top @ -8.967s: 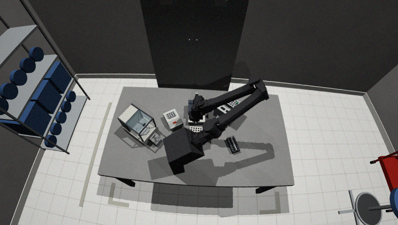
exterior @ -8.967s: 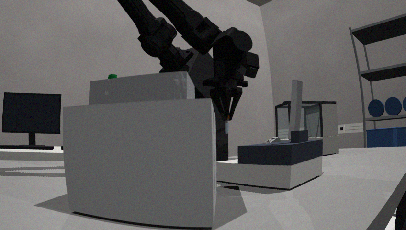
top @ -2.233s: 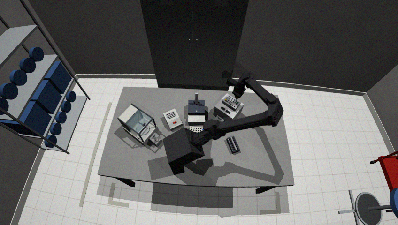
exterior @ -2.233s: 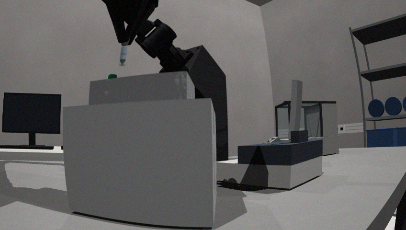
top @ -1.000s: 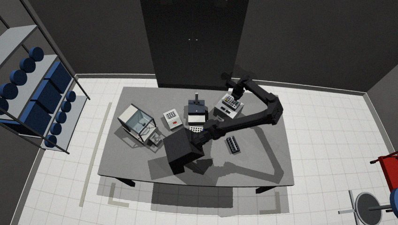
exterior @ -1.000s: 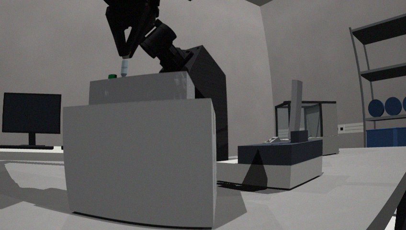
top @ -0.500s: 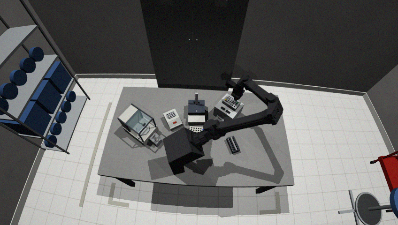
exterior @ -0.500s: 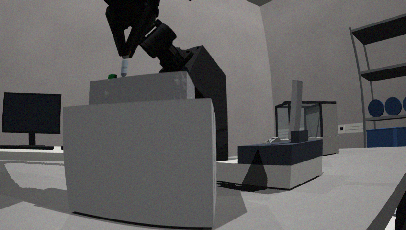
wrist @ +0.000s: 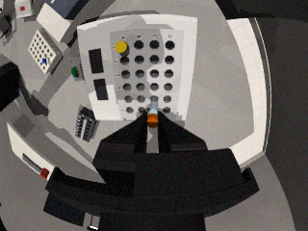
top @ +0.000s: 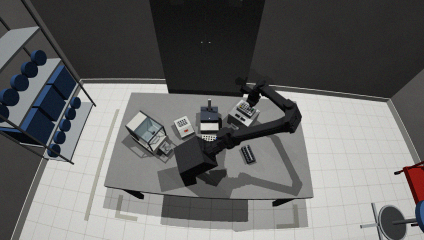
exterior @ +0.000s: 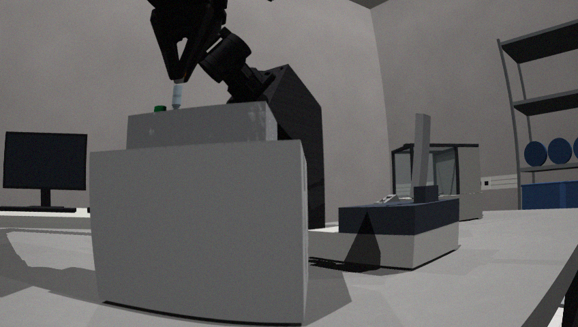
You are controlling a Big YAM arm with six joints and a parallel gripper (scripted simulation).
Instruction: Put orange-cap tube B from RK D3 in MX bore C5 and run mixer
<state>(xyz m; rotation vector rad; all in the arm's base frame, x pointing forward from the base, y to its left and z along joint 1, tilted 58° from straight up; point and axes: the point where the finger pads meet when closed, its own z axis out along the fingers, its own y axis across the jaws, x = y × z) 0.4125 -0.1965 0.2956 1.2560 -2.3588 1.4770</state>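
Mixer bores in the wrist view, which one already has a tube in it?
The corner bore with the yellow cap, at the block's upper left in the wrist view; the other bores visible look dark. The gripper holds tube B.
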